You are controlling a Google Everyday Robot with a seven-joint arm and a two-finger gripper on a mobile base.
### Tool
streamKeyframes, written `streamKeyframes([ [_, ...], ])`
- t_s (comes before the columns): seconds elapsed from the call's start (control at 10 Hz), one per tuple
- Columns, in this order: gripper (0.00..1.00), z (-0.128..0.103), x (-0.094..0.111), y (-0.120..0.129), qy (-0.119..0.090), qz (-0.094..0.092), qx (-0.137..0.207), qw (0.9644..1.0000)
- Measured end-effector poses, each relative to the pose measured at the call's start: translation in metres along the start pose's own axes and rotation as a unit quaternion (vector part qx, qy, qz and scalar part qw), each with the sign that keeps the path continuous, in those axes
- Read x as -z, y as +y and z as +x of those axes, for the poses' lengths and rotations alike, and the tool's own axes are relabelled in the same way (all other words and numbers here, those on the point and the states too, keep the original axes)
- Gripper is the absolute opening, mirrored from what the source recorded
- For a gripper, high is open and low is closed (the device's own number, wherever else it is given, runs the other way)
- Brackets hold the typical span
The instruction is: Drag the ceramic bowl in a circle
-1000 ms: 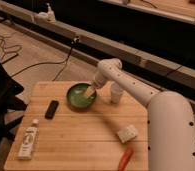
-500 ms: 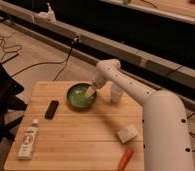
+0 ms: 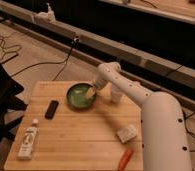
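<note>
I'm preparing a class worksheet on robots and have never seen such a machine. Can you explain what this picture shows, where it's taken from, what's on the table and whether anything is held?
The big white shape on the right is a robot arm, part of a wheeled robot with one arm. There is a single camera view, looking down on a wooden table; where the camera is mounted isn't known. The arm ends in a hand, which reaches into the right side of the green ceramic bowl. Whether it grips the bowl I cannot tell. Right of the bowl stands a small whitish cup. Also on the table are a flat black object, a white bottle lying down, a pale block and an orange stick-like thing.
</note>
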Motion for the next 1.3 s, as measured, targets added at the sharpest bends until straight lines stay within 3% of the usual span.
streamKeyframes([
  [0.2, 0.72, 0.004, -0.011, 0.008, 0.0, -0.011, 0.002, 0.9999],
  [0.5, 0.41, 0.007, -0.013, 0.014, -0.006, -0.014, 0.013, 0.9998],
  [0.9, 0.04, 0.002, 0.006, 0.03, -0.022, -0.008, 0.043, 0.9988],
  [1.1, 0.0, 0.011, 0.026, 0.048, -0.021, -0.004, 0.067, 0.9976],
  [1.3, 0.0, 0.033, 0.047, 0.05, 0.002, 0.013, 0.091, 0.9958],
])
